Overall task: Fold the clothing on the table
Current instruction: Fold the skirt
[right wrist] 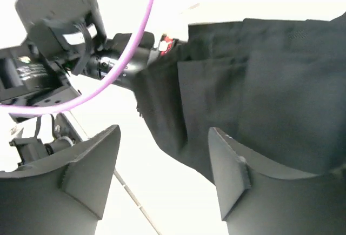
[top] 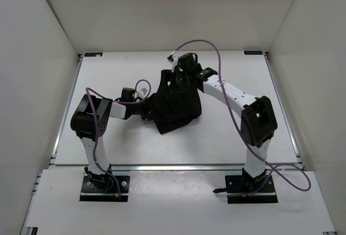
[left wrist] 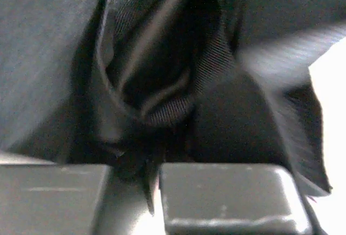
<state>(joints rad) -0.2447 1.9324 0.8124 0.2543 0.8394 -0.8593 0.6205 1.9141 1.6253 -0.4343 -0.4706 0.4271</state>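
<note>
The left gripper (left wrist: 135, 178) grasps the clothing's (top: 175, 111) left side; the right gripper (right wrist: 165, 138), released, hangs over its far side.

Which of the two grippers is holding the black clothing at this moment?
The left gripper: its jaws are shut on a fold of the clothing. The right gripper has its jaws apart, with no fabric between them.

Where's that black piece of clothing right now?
In the top view the clothing lies bunched at the middle of the table, with the left pincer clamped on its left edge and the right pincer open over its far edge.
</note>
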